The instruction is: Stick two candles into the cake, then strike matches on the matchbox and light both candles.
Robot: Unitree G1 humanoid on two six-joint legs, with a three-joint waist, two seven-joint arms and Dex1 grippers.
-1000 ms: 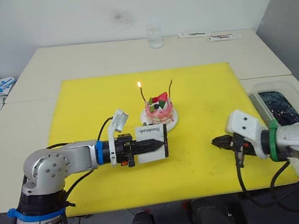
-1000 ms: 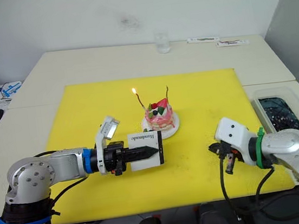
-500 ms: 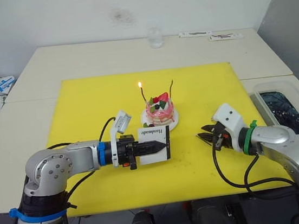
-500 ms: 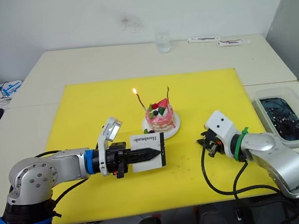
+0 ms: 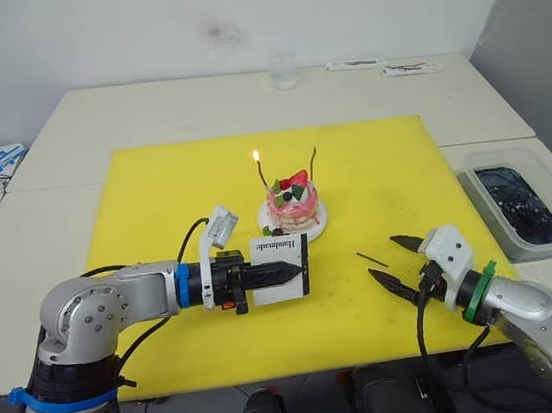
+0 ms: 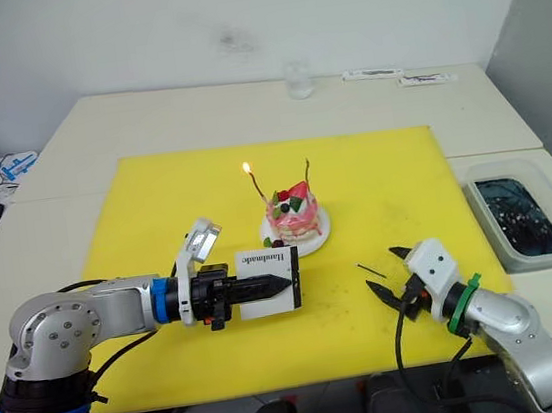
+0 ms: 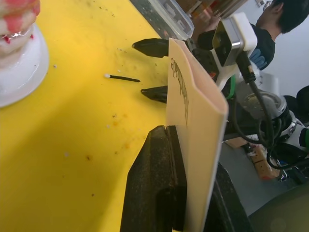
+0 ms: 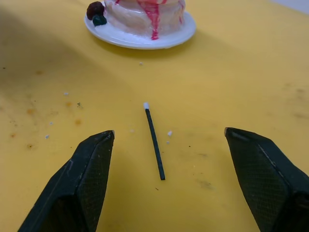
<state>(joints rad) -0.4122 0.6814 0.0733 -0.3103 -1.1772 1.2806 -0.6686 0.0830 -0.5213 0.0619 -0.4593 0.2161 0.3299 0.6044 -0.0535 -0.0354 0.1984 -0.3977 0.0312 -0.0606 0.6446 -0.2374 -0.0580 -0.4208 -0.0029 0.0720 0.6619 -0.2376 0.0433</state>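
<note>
We see bare yellow mat (image 5: 382, 163) between the wide-spread right gripper (image 5: 395, 259) and the match (image 5: 370, 258) lying just ahead of it. Farther left, the cake (image 5: 293, 204) with its upright candles (image 5: 261, 171) and the matchbox (image 5: 281, 265) held upright by the left gripper (image 5: 289, 272) block that side.

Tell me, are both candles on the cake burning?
No. One candle has a small flame; the other candle on the cake is unlit.

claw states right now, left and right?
Left claw: shut on the matchbox.
Right claw: open, empty, fingers either side of a match lying on the yellow mat.
</note>
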